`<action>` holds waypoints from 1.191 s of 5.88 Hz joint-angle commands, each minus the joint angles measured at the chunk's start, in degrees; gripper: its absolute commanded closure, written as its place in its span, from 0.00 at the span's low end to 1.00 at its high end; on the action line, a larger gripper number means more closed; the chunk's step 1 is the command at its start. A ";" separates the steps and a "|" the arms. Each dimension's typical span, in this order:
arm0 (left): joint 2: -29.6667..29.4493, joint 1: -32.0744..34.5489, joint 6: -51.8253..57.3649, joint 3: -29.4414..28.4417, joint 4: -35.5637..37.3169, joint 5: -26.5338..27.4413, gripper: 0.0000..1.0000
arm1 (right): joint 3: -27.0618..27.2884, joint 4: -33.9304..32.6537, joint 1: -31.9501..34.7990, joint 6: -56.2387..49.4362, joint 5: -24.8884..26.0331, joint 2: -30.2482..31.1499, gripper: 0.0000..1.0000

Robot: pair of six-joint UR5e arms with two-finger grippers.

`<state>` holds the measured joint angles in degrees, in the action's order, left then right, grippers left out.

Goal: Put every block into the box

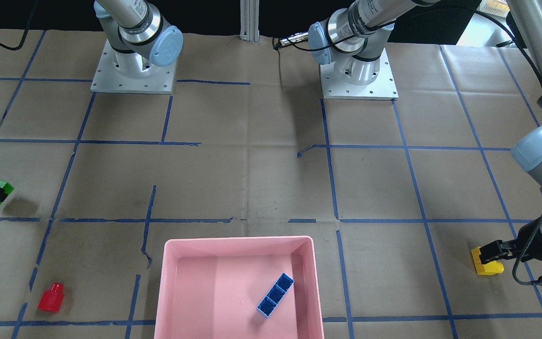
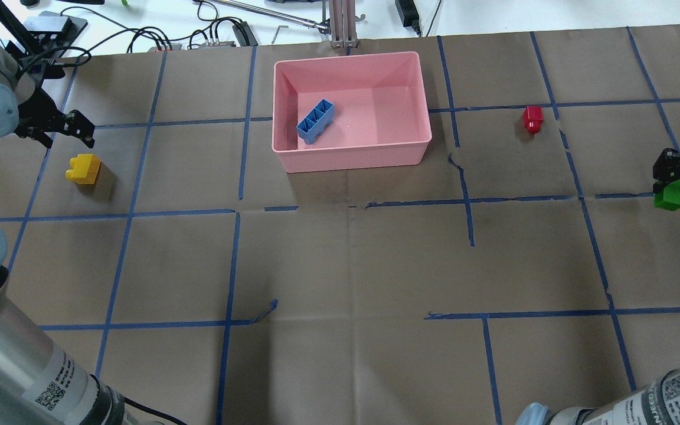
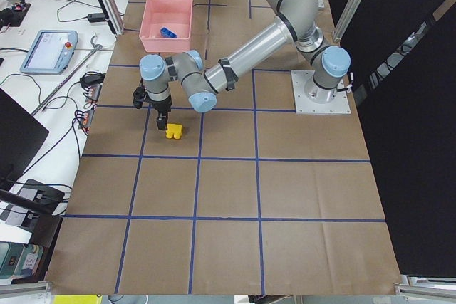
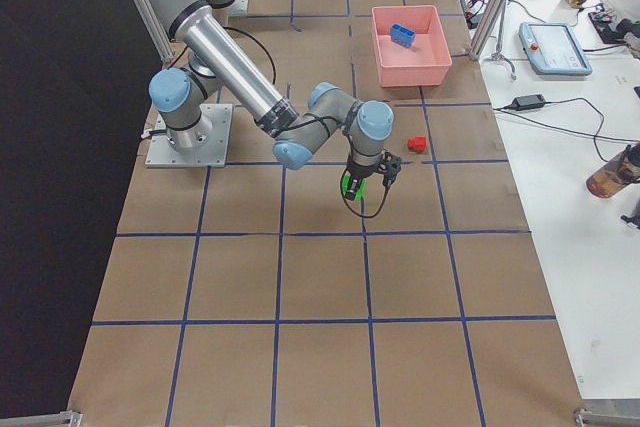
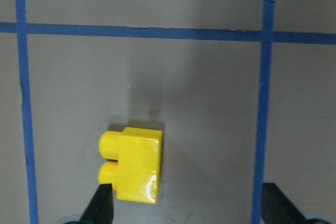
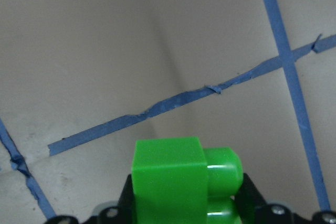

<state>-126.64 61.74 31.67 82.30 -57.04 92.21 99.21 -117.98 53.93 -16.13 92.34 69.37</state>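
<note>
The pink box point(image 2: 352, 157) stands at the table's far middle with the long blue brick point(image 2: 316, 121) lying inside it, hollow side up. My left gripper point(image 5: 189, 209) is open and hovers over the yellow brick point(image 5: 131, 163), which lies on the paper close to one fingertip point(image 5: 102, 203) without being gripped. It also shows in the overhead view point(image 2: 83, 169). My right gripper point(image 6: 184, 205) is shut on the green brick point(image 6: 178, 179) and holds it just above the table at the right edge point(image 2: 673, 196). The red brick point(image 2: 532, 118) lies on the table right of the box.
Brown paper with blue tape lines point(image 2: 234, 260) covers the table. The two arm bases point(image 1: 358, 75) are bolted on at the robot's side. Cables and tools point(image 2: 222, 32) lie beyond the far edge behind the box.
</note>
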 commanded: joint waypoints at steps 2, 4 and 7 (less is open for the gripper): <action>-1.94 -0.66 4.36 6.03 10.89 0.16 0.01 | -13.57 10.63 11.59 5.02 -0.76 0.41 0.61; -1.59 -0.74 4.54 6.47 10.02 0.17 0.34 | -18.86 15.39 25.28 17.20 -0.93 0.24 0.61; -0.37 -0.48 4.01 4.29 4.17 -0.36 1.00 | -19.58 8.52 44.11 40.52 -9.26 -5.35 0.61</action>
<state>-127.59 61.07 36.01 87.91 -49.72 92.14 80.01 -105.50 93.08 18.65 85.67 66.72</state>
